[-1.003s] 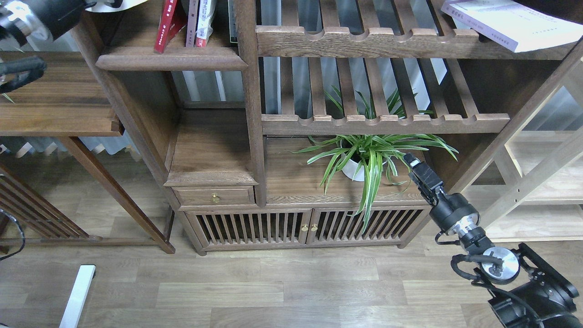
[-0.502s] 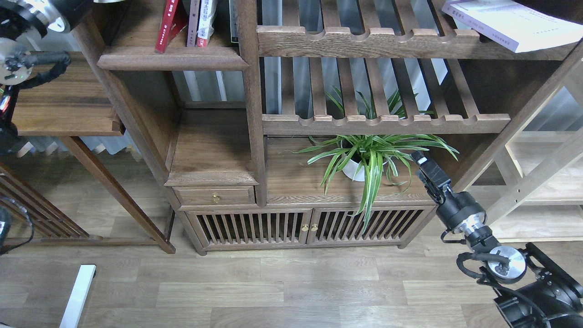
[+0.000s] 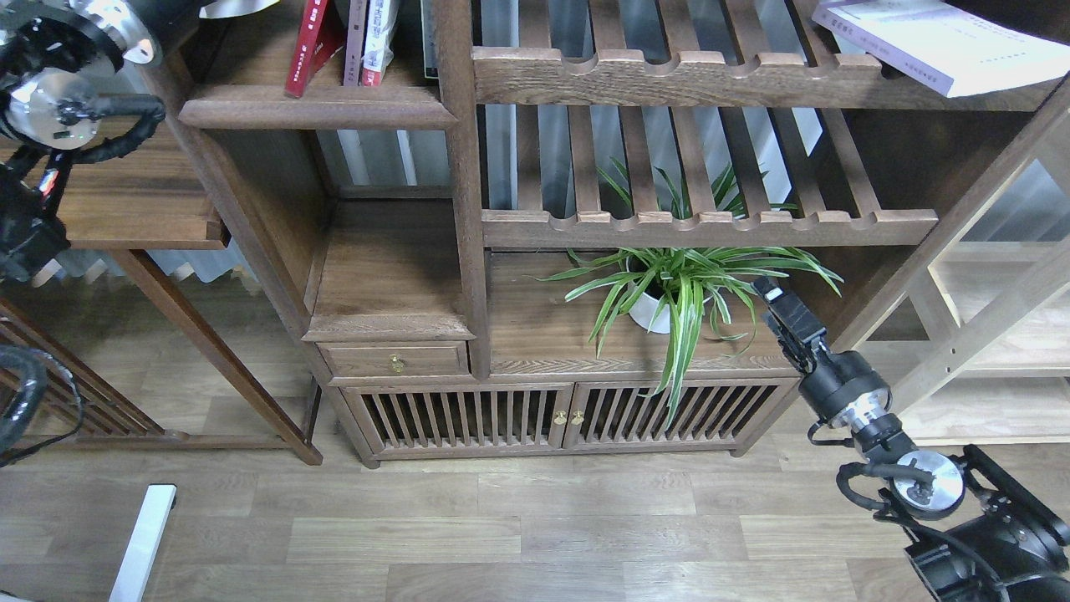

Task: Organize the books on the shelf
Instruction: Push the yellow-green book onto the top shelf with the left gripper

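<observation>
Walnut-coloured bookcase boards fill the view above a pale wood floor (image 3: 518, 535), and at eleven o'clock the shelf (image 3: 313, 109) with its rounded front edge carries upright books (image 3: 338, 42), a red one (image 3: 305, 46) leaning at their left end. At one o'clock a pale white-lavender book (image 3: 945, 42) lies flat on the slatted rail. The right tool (image 3: 782, 309) hangs at four o'clock beside the potted plant (image 3: 677, 288), its fingers too dark to tell apart; the left arm shows at the top-left corner of the view.
</observation>
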`<action>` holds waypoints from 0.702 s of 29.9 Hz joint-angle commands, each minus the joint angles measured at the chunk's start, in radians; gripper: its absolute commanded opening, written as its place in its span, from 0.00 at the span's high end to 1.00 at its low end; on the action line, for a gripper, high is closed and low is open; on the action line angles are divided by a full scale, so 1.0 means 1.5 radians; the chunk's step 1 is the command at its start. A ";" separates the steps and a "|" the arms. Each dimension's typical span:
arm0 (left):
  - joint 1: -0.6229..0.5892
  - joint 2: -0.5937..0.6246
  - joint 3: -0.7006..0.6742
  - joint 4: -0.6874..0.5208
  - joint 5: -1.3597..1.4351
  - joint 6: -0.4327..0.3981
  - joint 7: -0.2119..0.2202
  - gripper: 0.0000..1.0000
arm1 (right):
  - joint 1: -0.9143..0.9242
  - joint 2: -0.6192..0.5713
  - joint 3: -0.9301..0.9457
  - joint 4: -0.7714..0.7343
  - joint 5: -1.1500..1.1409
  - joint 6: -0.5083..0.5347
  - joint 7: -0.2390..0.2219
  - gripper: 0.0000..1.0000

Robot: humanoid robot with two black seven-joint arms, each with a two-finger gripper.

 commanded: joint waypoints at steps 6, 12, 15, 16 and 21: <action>-0.014 -0.041 0.011 0.037 0.000 0.032 -0.007 0.98 | -0.001 0.000 0.001 0.000 0.001 0.000 0.000 0.08; -0.033 -0.059 0.014 0.061 -0.004 0.050 -0.007 0.94 | -0.001 0.001 0.000 0.000 0.001 0.000 0.000 0.08; -0.033 -0.059 0.014 0.061 -0.007 0.072 -0.007 0.90 | -0.001 0.001 0.000 0.000 0.001 0.000 0.000 0.08; -0.033 -0.060 0.014 0.061 -0.013 0.079 -0.007 0.89 | -0.001 0.001 -0.001 0.000 0.001 0.000 0.000 0.08; -0.033 -0.061 0.018 0.061 -0.035 0.103 -0.006 0.85 | -0.001 0.000 0.000 0.000 0.001 0.000 0.000 0.08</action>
